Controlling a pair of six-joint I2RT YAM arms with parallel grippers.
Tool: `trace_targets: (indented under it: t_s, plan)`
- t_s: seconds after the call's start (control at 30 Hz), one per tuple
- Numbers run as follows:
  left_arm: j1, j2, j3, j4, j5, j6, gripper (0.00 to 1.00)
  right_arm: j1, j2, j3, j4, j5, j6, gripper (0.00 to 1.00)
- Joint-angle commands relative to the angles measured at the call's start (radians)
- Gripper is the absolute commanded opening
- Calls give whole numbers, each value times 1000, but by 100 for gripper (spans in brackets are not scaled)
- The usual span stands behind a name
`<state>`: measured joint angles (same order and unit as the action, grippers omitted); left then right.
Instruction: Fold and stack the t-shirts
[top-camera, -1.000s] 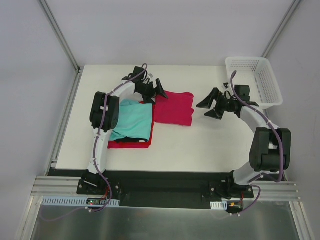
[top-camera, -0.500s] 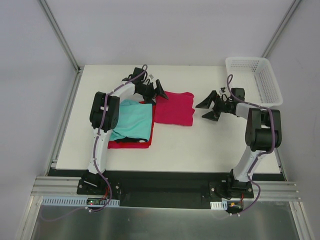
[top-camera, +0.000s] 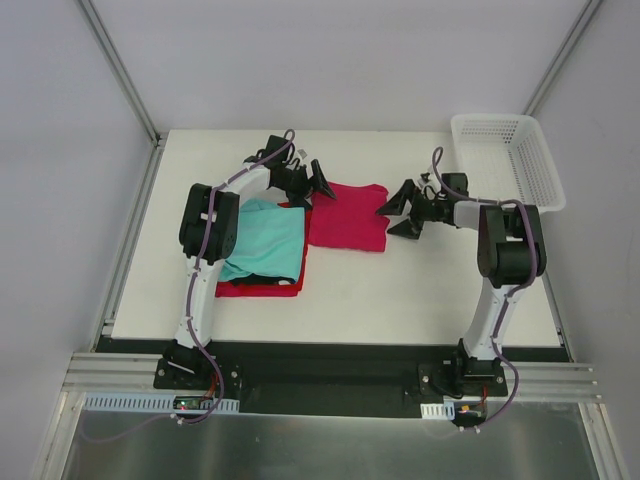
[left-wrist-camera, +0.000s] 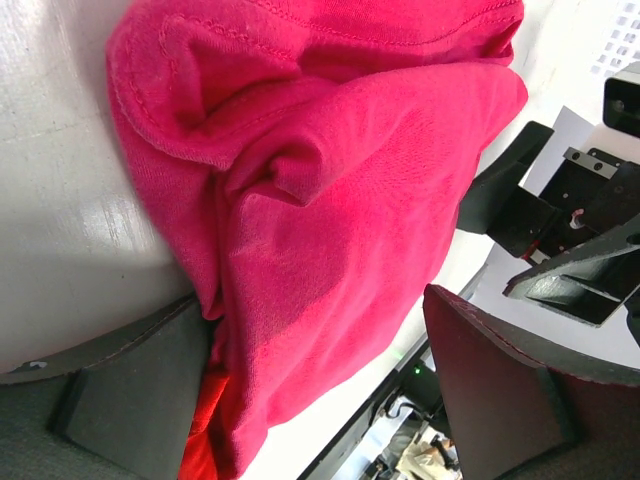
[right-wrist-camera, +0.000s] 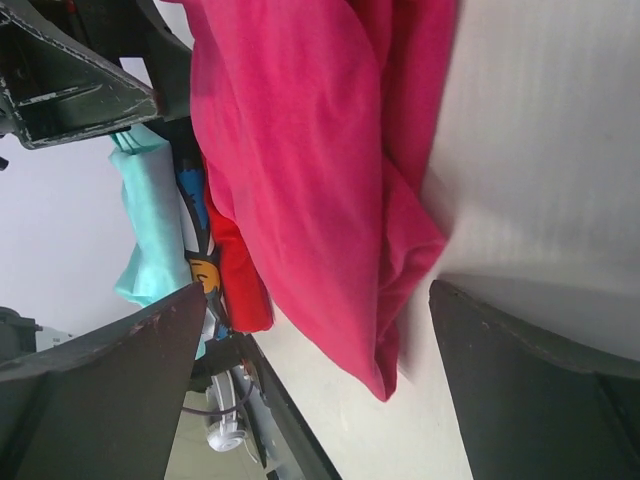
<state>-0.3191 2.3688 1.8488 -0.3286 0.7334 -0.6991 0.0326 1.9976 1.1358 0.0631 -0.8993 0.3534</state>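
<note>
A folded magenta-pink t-shirt (top-camera: 347, 215) lies mid-table. To its left, a teal t-shirt (top-camera: 265, 240) rests on a red one (top-camera: 258, 288), with a dark printed layer (right-wrist-camera: 200, 262) between them. My left gripper (top-camera: 312, 185) is open and straddles the magenta shirt's (left-wrist-camera: 320, 180) left edge, with one finger (left-wrist-camera: 130, 390) against the cloth. My right gripper (top-camera: 400, 212) is open at the shirt's right edge. The magenta corner (right-wrist-camera: 395, 360) reaches between its jaws without touching them.
A white mesh basket (top-camera: 510, 160) stands at the table's back right corner. The teal-and-red stack sits close against the magenta shirt's left side, under the left arm. Bare white tabletop (top-camera: 420, 290) lies in front of the shirts.
My right gripper has swung left from near the basket to the magenta shirt's right edge. The left gripper has stayed at the shirt's left edge.
</note>
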Motion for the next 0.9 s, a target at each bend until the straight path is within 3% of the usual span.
trace_targets:
  t_s: [0.0, 0.37, 0.87]
  plan:
    - [-5, -14, -33, -58, -8, 6, 84, 24, 49, 64, 33, -18, 1, 99]
    - [-5, -25, -49, -59, -2, 7, 83, 79, 150, 124, 108, -16, 51, 99]
    - [-5, -63, -171, 45, 9, -43, 68, 133, 148, 67, 218, -9, 130, 96]
